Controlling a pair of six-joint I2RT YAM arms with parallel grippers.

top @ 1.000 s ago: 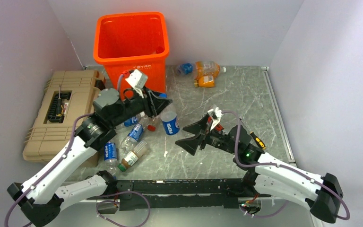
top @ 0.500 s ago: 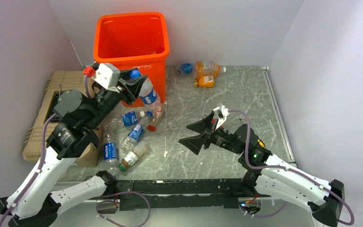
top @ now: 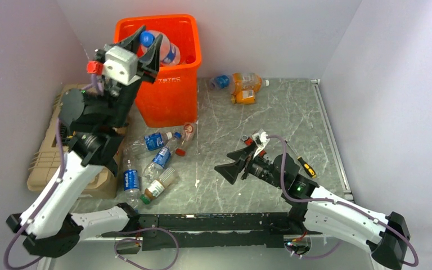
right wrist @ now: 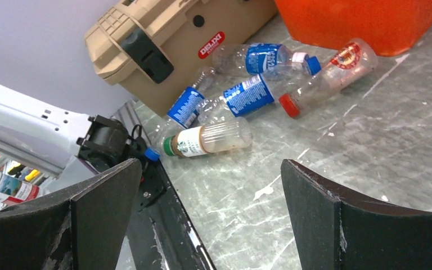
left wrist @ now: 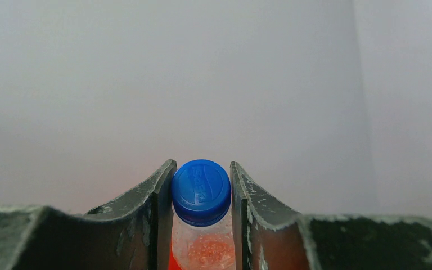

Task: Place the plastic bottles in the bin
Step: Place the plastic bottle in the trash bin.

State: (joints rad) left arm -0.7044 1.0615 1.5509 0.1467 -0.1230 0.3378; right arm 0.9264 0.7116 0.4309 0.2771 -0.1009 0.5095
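My left gripper is shut on the neck of a clear Pepsi bottle with a blue cap, held high over the open orange bin. The right gripper hangs open and empty low over the table, its fingers pointing toward a cluster of several plastic bottles lying in front of the bin. That cluster includes blue-labelled ones, a brownish green-capped one and a red-capped one. More bottles, orange and blue-labelled, lie at the back.
A tan ribbed toolbox stands at the left, partly behind my left arm, and shows as a tan case in the right wrist view. A yellow-and-black-handled tool lies by my right arm. Walls close in the table on three sides.
My left arm has lifted the Pepsi bottle from the table in front of the bin up over the bin's mouth. The right gripper dropped slightly and stayed open.
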